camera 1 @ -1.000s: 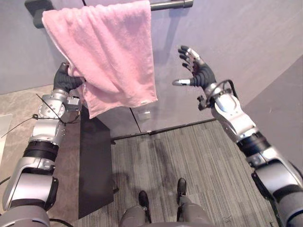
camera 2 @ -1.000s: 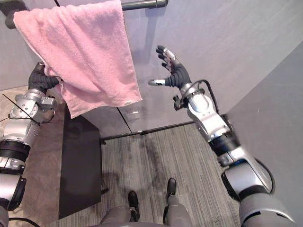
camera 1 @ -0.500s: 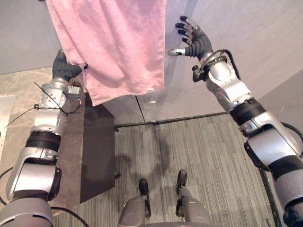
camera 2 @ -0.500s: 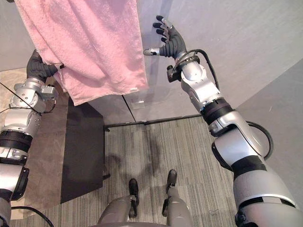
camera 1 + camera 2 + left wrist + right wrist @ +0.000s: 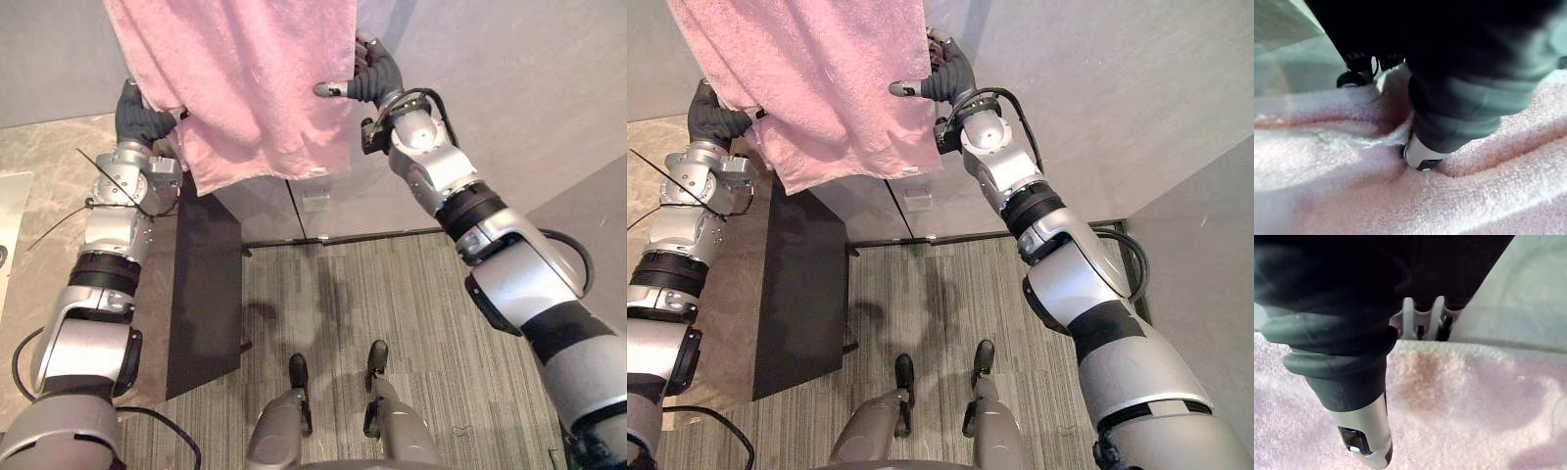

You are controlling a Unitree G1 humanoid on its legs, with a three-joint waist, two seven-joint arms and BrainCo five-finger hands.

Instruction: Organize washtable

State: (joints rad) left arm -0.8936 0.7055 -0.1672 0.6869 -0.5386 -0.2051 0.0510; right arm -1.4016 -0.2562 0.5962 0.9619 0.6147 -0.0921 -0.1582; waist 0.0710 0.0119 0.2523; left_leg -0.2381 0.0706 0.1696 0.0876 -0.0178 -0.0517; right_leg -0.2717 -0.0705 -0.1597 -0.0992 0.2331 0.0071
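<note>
A pink towel (image 5: 245,88) hangs against the grey wall, and its top runs out of view. My left hand (image 5: 140,110) is shut on the towel's lower left edge; in the left wrist view the cloth (image 5: 1352,196) bunches around its thumb (image 5: 1422,159). My right hand (image 5: 375,76) is at the towel's right edge, about mid-height. Its thumb (image 5: 1364,440) lies straight across the front of the cloth (image 5: 1474,401). Its fingers (image 5: 1422,320) reach straight behind the edge, so the edge sits between thumb and fingers. The hand is open.
A beige stone counter (image 5: 49,196) runs along the left, with a dark cabinet side (image 5: 201,284) below it. The grey wall (image 5: 509,88) stands close behind the towel. Striped grey carpet (image 5: 421,294) covers the floor on the right.
My right hand has swung left from open air onto the towel's right edge. My left hand has kept its hold. The view has shifted, and the towel rail has left the top.
</note>
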